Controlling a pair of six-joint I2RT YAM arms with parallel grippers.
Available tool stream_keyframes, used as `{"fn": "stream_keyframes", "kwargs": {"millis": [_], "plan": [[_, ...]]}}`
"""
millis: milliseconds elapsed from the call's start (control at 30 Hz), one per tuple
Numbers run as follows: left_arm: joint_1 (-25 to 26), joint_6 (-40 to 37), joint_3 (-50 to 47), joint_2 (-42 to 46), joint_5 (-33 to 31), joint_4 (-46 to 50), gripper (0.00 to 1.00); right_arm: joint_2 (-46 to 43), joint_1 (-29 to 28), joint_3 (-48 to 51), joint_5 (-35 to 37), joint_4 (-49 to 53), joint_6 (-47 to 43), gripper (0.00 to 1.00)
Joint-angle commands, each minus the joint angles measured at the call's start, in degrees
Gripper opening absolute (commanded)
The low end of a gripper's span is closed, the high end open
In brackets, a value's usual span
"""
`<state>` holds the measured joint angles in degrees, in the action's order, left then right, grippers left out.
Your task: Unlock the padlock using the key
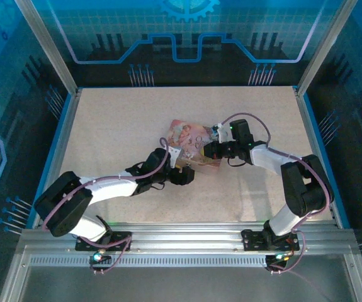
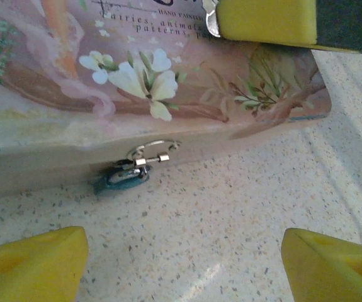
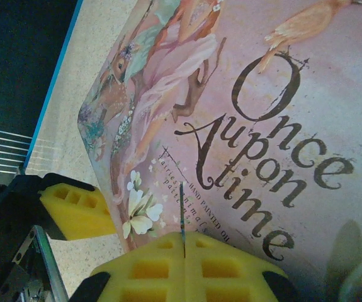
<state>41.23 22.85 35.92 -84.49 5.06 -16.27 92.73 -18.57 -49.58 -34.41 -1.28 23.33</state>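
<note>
The padlock (image 2: 129,172) hangs from a small silver hasp on the front wall of the pink illustrated tin (image 2: 168,75), low against the table. My left gripper (image 2: 184,264) stands open in front of it, its yellow pads (image 2: 33,264) wide apart with bare table between them. Above the tin's lid (image 3: 281,126), my right gripper (image 3: 184,242) is shut on the key (image 3: 182,211), a thin sliver seen edge-on that sticks out past the pads. In the top view the left gripper (image 1: 182,171) and right gripper (image 1: 209,150) flank the tin (image 1: 190,139).
The speckled table (image 1: 118,126) has free room all round the tin. A blue rim and dark, blue-patterned walls (image 1: 60,132) enclose it. One pad of my right gripper (image 2: 262,22) hangs just over the lid's near edge, close above the left gripper's space.
</note>
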Motion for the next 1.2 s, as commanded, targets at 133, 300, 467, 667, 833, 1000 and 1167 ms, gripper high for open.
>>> {"fn": "stream_keyframes", "kwargs": {"millis": [133, 300, 467, 667, 833, 1000, 1167], "plan": [[-1.2, -2.3, -1.1, -4.8, -1.0, -6.5, 0.81, 1.6, 0.6, 1.2, 3.4, 5.6, 0.0, 0.0], [-1.3, -3.4, -1.4, -7.3, -1.5, -10.3, 0.8, 1.1, 0.3, 1.7, 3.8, 5.7, -0.4, 0.0], [-1.3, -4.6, -1.3, -10.6, -2.7, -14.7, 0.8, 0.5, 0.1, 1.9, 4.2, 6.1, -1.1, 0.0], [-1.3, -4.2, 0.6, -14.6, -1.3, -17.8, 0.77, 0.3, 0.0, 2.1, 4.7, 6.3, -1.5, 0.01], [-1.3, -2.7, 1.0, -15.7, 0.3, -19.6, 0.72, 0.3, -0.2, 2.1, 4.7, 6.2, -1.6, 0.01], [-0.9, -1.5, 1.1, -15.8, 1.4, -20.6, 0.66, 0.2, -0.2, 2.3, 4.7, 6.2, -1.6, 0.01], [-0.3, -1.3, 1.7, -15.4, 1.7, -20.3, 0.62, 0.2, -0.3, 2.3, 4.7, 6.1, -1.5, 0.01]]}}
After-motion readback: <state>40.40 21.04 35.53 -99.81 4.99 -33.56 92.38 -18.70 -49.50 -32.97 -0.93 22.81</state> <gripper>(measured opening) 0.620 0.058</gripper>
